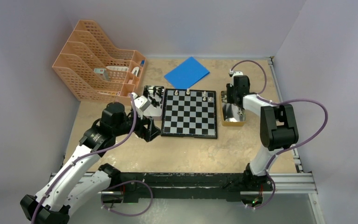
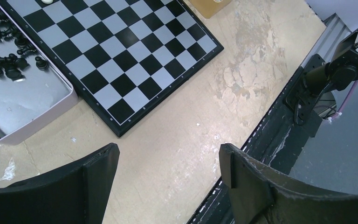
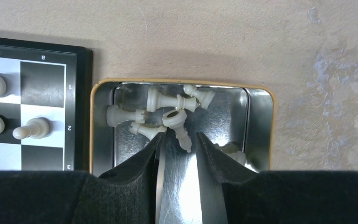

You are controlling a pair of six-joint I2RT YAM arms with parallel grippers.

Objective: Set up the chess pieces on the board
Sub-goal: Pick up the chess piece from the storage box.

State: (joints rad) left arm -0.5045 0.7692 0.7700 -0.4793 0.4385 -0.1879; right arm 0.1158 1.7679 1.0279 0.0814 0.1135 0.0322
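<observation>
Board (image 1: 189, 113), grey tin (image 2: 32, 107) left, gold-rimmed tin (image 3: 259, 130) right, blue sheet (image 1: 186, 72) behind

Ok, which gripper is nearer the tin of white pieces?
Right. The right gripper hangs over that tin; the left gripper is across the board, by the other tin.

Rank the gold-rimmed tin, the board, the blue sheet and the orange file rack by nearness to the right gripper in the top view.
1. gold-rimmed tin, directly under the right gripper
2. board, just to its left
3. blue sheet, beyond the board
4. orange file rack, far left corner
</observation>
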